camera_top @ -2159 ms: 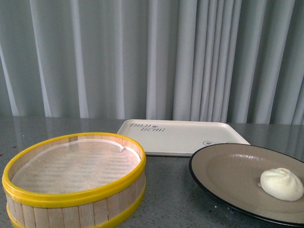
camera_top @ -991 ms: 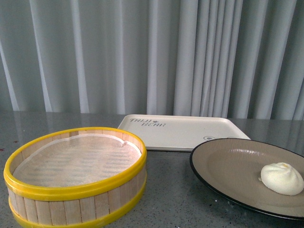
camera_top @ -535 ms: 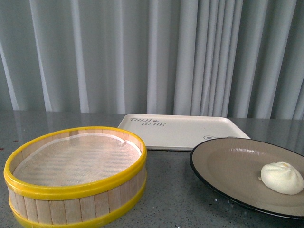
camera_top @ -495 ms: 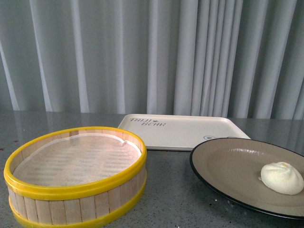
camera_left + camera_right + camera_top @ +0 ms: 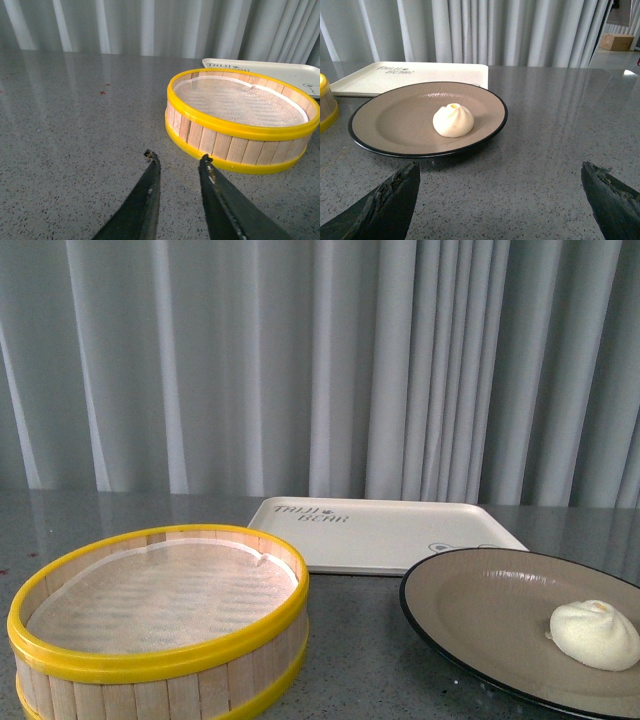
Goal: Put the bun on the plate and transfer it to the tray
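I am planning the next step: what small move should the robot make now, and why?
Probably advance the open right end effector toward the near rim of the round beige black-rimmed plate and grip it. The small cream-white pleated bun already rests on that plate, which stands on the grey table next to the cream-white rectangular tray, not on it.

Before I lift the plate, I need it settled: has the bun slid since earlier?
No. The bun keeps its spot right of centre on the plate; the whole view dipped together.

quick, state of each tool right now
Left tool: open with a narrow gap, holding nothing.
Right tool: wide open, holding nothing.
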Robot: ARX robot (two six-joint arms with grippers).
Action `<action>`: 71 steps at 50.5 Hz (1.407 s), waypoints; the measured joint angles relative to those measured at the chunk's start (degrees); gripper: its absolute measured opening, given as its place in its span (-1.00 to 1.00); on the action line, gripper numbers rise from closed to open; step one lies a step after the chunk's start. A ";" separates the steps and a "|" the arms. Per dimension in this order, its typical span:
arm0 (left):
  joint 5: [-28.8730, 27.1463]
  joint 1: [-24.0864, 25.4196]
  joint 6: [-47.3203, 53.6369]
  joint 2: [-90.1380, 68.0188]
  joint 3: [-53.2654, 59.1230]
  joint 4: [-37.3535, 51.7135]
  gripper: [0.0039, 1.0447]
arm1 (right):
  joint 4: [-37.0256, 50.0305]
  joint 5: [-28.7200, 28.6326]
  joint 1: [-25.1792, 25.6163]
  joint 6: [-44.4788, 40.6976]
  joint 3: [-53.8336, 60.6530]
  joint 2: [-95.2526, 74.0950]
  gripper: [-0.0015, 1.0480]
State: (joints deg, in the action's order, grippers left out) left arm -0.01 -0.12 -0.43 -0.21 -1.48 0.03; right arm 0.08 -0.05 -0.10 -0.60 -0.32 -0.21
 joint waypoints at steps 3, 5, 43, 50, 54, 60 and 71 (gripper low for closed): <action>0.00 0.00 0.00 0.00 -0.02 0.00 -0.18 | 0.00 0.00 0.00 0.00 0.00 0.00 0.83; 0.00 0.00 0.00 0.00 0.00 0.00 -0.01 | 0.00 0.00 0.00 0.00 0.00 0.00 0.83; 0.00 0.00 0.13 0.00 0.00 0.00 0.88 | 0.00 0.00 0.00 0.00 0.00 0.00 0.83; 0.00 0.00 0.15 0.00 0.00 0.00 0.88 | 0.00 0.00 0.00 0.00 0.00 0.00 0.83; 0.00 0.00 0.13 0.00 0.00 0.00 0.88 | 0.00 0.00 0.00 0.00 0.00 0.00 0.83; 0.00 0.00 0.15 0.00 0.00 0.00 0.88 | -9.49 14.64 -4.33 2.51 -4.90 -7.82 0.83; -0.02 0.00 0.15 0.02 0.00 0.00 0.88 | -11.21 9.97 -8.26 -22.08 -17.46 -33.24 0.83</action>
State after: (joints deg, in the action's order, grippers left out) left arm -0.03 -0.12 -0.27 -0.19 -1.48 0.03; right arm -11.14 9.91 -8.36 -22.68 -17.78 -33.45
